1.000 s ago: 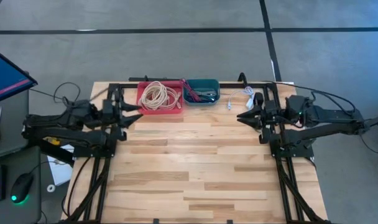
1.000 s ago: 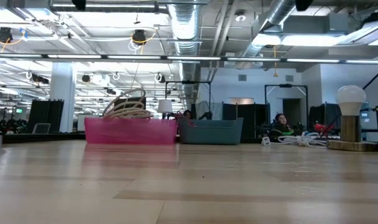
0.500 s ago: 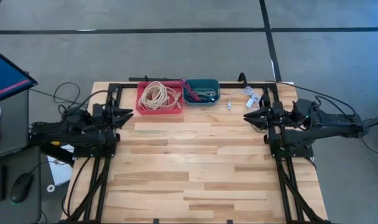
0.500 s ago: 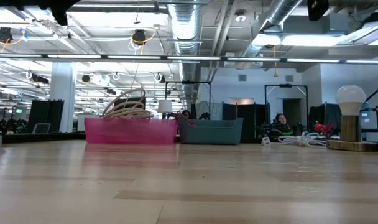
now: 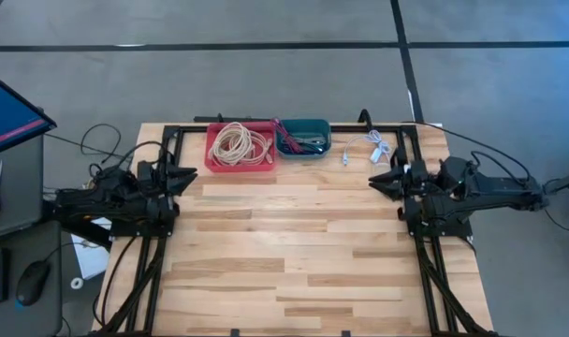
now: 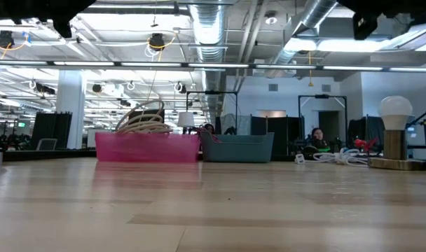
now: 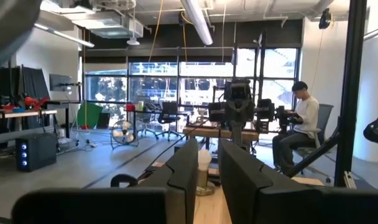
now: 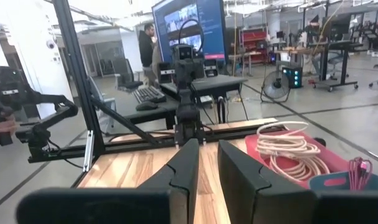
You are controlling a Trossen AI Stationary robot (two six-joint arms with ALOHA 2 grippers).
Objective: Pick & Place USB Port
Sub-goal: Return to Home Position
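Two bins sit side by side at the far edge of the wooden table [image 5: 294, 243], ahead of the left gripper [image 5: 194, 176] and off to one side of its tips. One is the red bin [image 5: 238, 168], the nearer to those tips, and it holds one coil of beige cable [image 5: 238, 143] heaped above its rim. The other is the blue bin [image 5: 303, 153], which holds a tangle of black and pink cables [image 5: 303, 142]; the strands cannot be counted. One white cable [image 5: 371, 147] with a small plug lies loose on the boards. It is between the blue bin and the right gripper [image 5: 372, 180], near that gripper's tips but apart from them.

Both arms are held high at opposite side edges of the table, their grippers pointing at each other and well apart. The left gripper's fingers [image 7: 184, 171] are drawn in to a narrow slit with nothing in it. The right gripper's fingers [image 8: 186, 165] stand the same way and grip nothing; the red bin shows beyond and beside them.

Writing on the large monitor [image 8: 189, 25] past the right jaws is too small to read. One bulb on a wooden base [image 6: 395, 133] stands at the table's edge in the low view. One seated person [image 7: 304, 121] shows far beyond the left jaws, and one standing person [image 8: 148, 43] is beside the monitor.
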